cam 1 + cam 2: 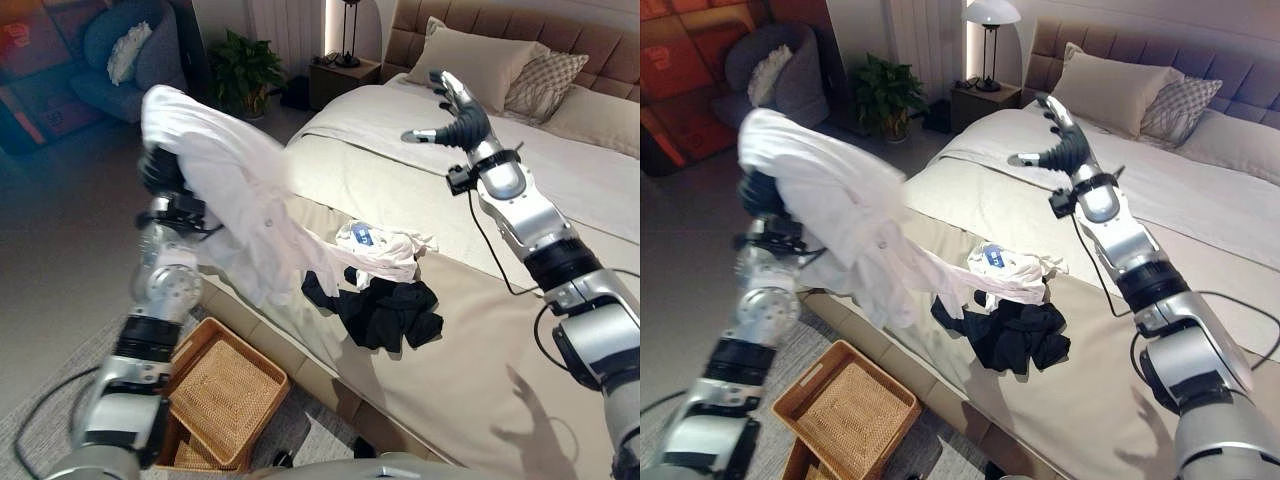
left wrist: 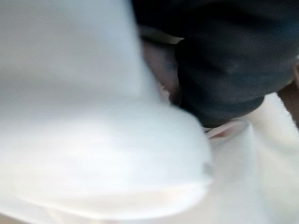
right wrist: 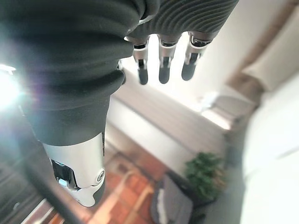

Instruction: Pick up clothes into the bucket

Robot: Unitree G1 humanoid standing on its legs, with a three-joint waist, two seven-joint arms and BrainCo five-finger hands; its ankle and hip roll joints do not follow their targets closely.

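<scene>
**White shirt up on our left hand, basket below**

Our left hand (image 1: 160, 170) is raised beside the bed (image 1: 470, 390), and a white shirt (image 1: 225, 195) is draped over it, so that only the dark wrist cover shows under the cloth. We cannot tell how the fingers sit beneath the fabric. From the hand the shirt hangs down and trails away toward the mattress, its far end reaching the pile that lies there. In the left wrist view white cloth (image 2: 93, 140) lies close against the dark cover.

That pile rests on the bed, well apart from both hands: a crumpled white garment (image 1: 385, 250) with a blue patch, and touching it on the near side a heap of black clothes (image 1: 385, 312).

Below our left arm, on the floor against the side of the bed, stands a woven basket (image 1: 225, 385), with the hanging shirt above and to one side of it.

Our right hand (image 1: 455, 110) is lifted high over the bed, near the pillows (image 1: 490, 65), and holds nothing. Its fingers are relaxed and spread, the thumb standing apart; the right wrist view shows the fingers (image 3: 161, 70) loose in a row against the room beyond.
</scene>
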